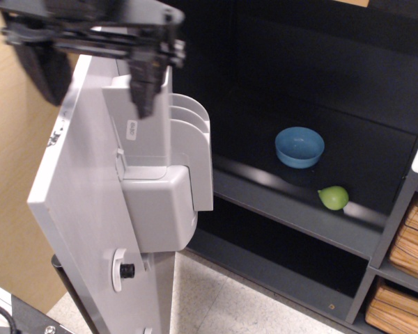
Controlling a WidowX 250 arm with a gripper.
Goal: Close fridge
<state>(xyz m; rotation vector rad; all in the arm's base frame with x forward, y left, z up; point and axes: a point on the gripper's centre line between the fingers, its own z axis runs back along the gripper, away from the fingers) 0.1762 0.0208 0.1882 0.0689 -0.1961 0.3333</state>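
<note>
A fridge (313, 90) with a black body fills most of the single view, its large light-grey door (83, 229) swung wide open on the left so that its edge and inner side face the camera. Grey moulded bins (174, 160) stick out from the inside of the door. At the top left, the black robot hand (94, 66) is blurred; its two dark fingers (145, 87) are spread apart, one on the outer side of the door by the tan wall (17, 174) and one on the inner side over the top bin, so the hand straddles the door's upper edge without closing on it. Whether either finger touches the door cannot be told. Inside the fridge, a blue bowl (300, 147) sits on a dark shelf (292, 202), and a green pear-like fruit (334, 197) lies near it, towards the shelf's front edge. At the far right, woven baskets (407, 257) sit in a grey shelf unit (397, 202). A speckled pale floor (237, 299) shows below.
</note>
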